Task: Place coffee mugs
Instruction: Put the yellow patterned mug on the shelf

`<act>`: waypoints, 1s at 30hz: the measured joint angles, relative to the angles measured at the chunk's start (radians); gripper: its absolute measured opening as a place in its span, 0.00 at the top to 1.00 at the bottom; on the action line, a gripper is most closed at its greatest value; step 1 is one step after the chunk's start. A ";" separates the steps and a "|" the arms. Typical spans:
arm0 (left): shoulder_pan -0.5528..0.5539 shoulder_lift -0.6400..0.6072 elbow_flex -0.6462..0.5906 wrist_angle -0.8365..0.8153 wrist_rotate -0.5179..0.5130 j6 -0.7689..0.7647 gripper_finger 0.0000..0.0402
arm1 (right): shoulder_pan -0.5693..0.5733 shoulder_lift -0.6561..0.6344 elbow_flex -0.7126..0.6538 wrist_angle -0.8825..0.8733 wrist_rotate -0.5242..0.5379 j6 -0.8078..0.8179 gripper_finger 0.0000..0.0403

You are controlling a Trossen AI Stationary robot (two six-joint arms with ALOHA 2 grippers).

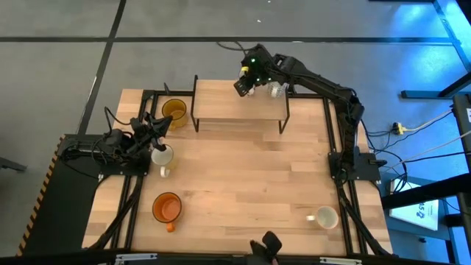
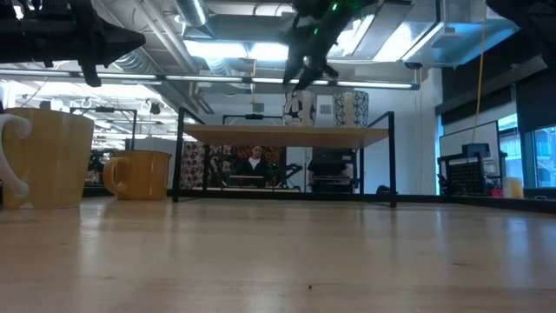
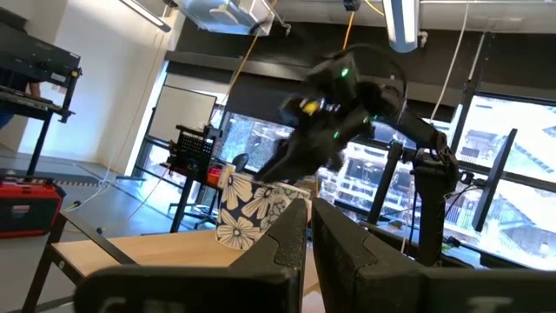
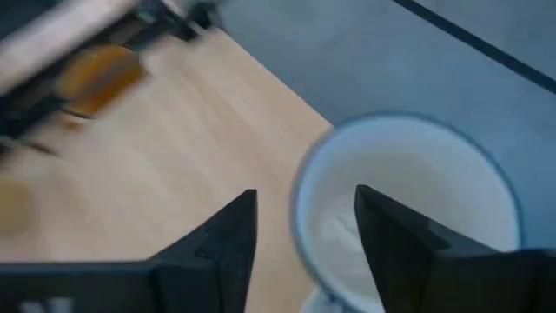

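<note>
Up at the far edge of the worktop [image 1: 243, 169], the right gripper [image 1: 249, 78] hangs over the wooden rack [image 1: 239, 109], its fingers [image 4: 228, 233] spread apart with a white mug [image 4: 408, 204] seen from above just beside them; one finger sits at the mug's rim, but whether it touches cannot be told. From the low view, two patterned white mugs [image 2: 298, 108] [image 2: 351, 109] stand upright on the rack's top shelf, the gripper directly above the one nearer the shelf's middle. The left gripper [image 1: 157, 131] waits high over the left side of the worktop, its fingers [image 3: 287, 243] close together with only a narrow slit between them and nothing held; another white mug [image 1: 162, 155] stands just beside it. An amber-yellow mug [image 1: 174, 111] stands near the rack's left end, on the worktop itself. A bright orange mug [image 1: 167, 207] sits nearer the front on the left, and a further white mug [image 1: 324, 217] sits well apart on the front right. Through the left wrist view, a flower-patterned mug [image 3: 252, 211] shows on the shelf beneath the right arm.
</note>
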 joint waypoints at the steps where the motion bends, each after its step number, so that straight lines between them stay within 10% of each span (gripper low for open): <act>1: 0.000 0.000 0.000 0.000 0.000 0.000 0.96 | 0.006 -0.018 0.016 -0.012 -0.027 -0.008 0.52; 16: 0.000 0.000 0.000 0.001 0.019 -0.027 0.94 | 0.348 -0.250 -0.087 -0.188 -0.242 -0.043 0.52; 30: 0.000 0.000 0.000 -0.088 -0.084 -0.079 0.75 | 0.719 -0.535 -0.586 -0.100 -0.144 0.628 0.55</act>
